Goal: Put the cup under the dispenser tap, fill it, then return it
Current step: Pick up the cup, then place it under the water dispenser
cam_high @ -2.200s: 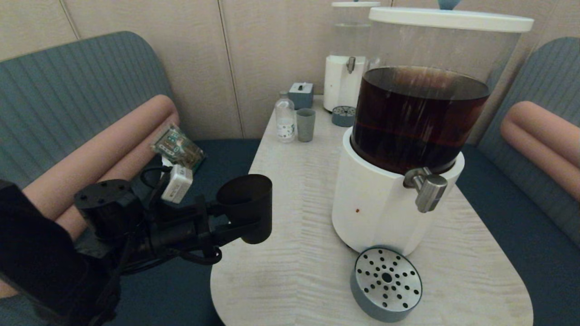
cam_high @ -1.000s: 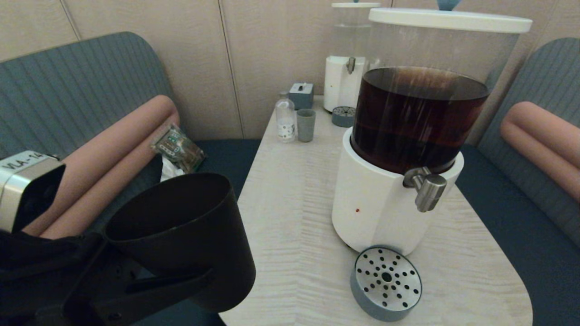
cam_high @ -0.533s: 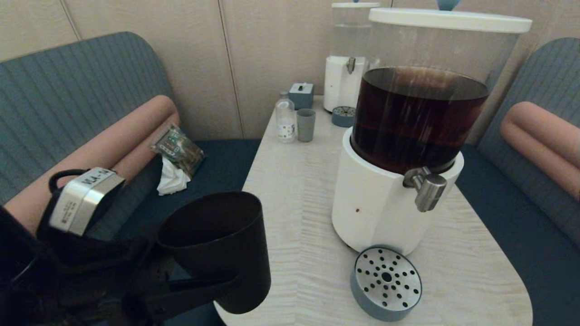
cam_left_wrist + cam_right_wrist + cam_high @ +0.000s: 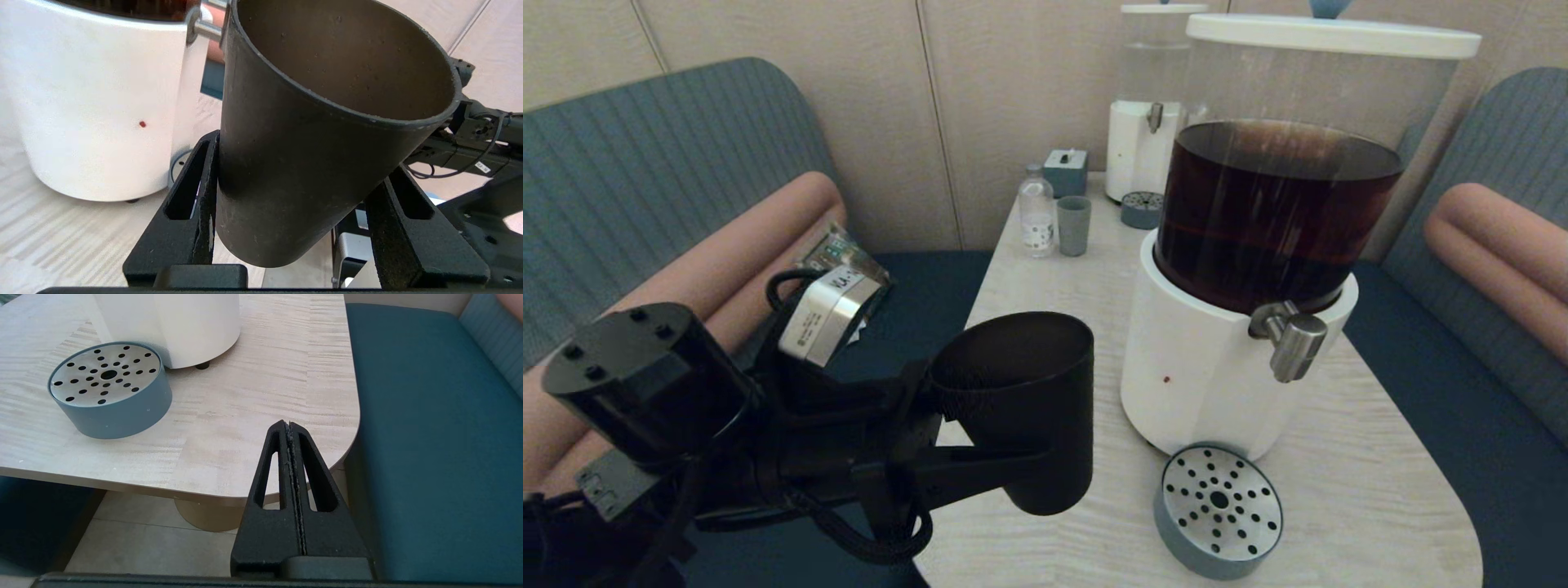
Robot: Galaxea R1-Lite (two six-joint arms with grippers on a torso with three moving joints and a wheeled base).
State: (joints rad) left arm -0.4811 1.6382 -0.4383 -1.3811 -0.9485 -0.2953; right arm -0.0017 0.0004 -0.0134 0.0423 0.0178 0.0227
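Observation:
My left gripper (image 4: pixel 1013 461) is shut on the black-brown cup (image 4: pixel 1021 408), (image 4: pixel 318 134), holding it upright and empty above the table's near left part. The cup hangs left of the big dispenser's white base (image 4: pixel 1201 384). Its steel tap (image 4: pixel 1294 343) sticks out to the right of the cup and higher than its rim, well apart from it. Only a stub of the tap (image 4: pixel 204 26) shows behind the cup's rim in the left wrist view. My right gripper (image 4: pixel 288 428) is shut on nothing, parked low off the table's near right corner.
A grey drip tray (image 4: pixel 1218 510), (image 4: pixel 109 390) with a perforated steel top sits below the tap. At the far end stand a clear bottle (image 4: pixel 1037 212), a grey-blue tumbler (image 4: pixel 1074 224), a small box (image 4: pixel 1066 170) and the smaller clear-liquid dispenser (image 4: pixel 1147 122). Benches flank the table (image 4: pixel 1364 490).
My left arm has swung the cup rightward and away from the head camera, from off the table's left edge to over the table beside the dispenser base. The right arm is still.

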